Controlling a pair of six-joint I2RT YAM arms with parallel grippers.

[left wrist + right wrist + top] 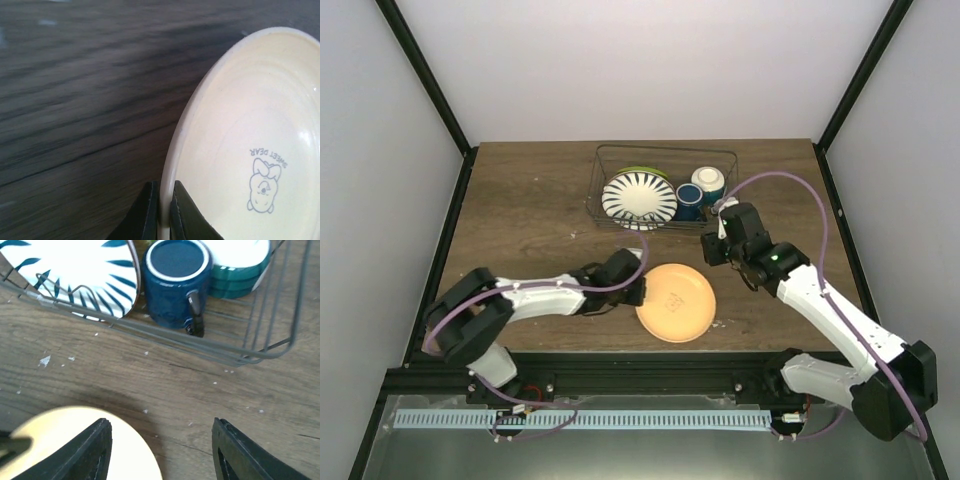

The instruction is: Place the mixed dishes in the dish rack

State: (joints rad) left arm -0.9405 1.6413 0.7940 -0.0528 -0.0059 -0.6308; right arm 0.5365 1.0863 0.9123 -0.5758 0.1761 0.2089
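1. Here, my left pincer (pixel 163 184) is clamped tight on the left rim of the pale yellow plate (pixel 250 150), one finger on each face. A small bear print shows on the plate.
2. This plate (pixel 676 302) sits on the desk (pixel 520 200) near its front edge, well apart from the dish rack (pixel 600 190). I cannot tell whether it is lifted.
3. My right pincer (pixel 161 422) hangs over bare desk just in front of the rack's right end. Its jaws are spread about halfway with nothing between them.
4. Inside the rack, the white plate with dark-blue stripes (pixel 638 197) stands on edge at the left. The lime-green plate (pixel 640 171) is just behind it, mostly hidden.
5. The dark blue mug (pixel 175 280) stands upside down beside the striped plate, its handle toward the rack's near wall.
6. The white bowl with teal bands (pixel 240 265) sits just beside the mug, at the rack's right end.
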